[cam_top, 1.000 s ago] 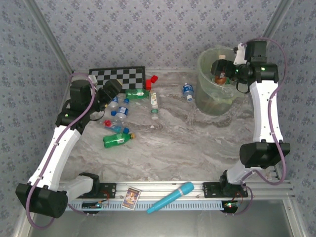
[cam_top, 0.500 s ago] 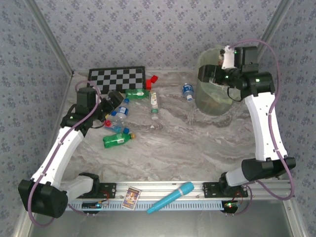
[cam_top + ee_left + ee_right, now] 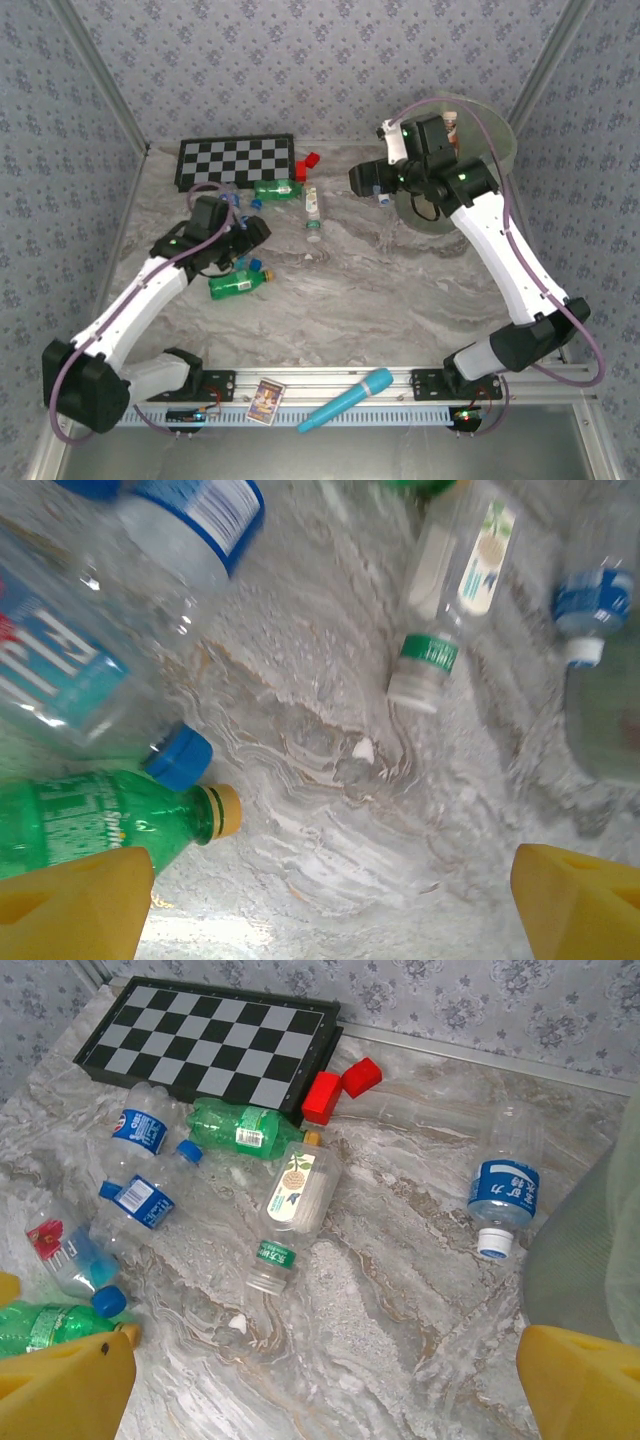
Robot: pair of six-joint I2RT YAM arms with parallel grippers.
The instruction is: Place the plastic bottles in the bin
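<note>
Marble-look table (image 3: 380, 290). Pale green bin (image 3: 497, 150) at 1 o'clock, right arm across it. Checkerboard (image 3: 235, 158) at 11. Plastic bottles (image 3: 275, 188) lie loose at 10–11, one blue-label bottle (image 3: 503, 1200) just beside the bin. Left gripper (image 3: 330, 900) spread wide, empty, above a green bottle (image 3: 90, 820). Right gripper (image 3: 320, 1390) spread wide, empty.

A grey marbled table (image 3: 400, 290) carries a checkered board (image 3: 237, 158), two red blocks (image 3: 311, 160), scattered plastic bottles (image 3: 238, 285) lying on their sides, and a bin (image 3: 425, 218) at the far right.
</note>
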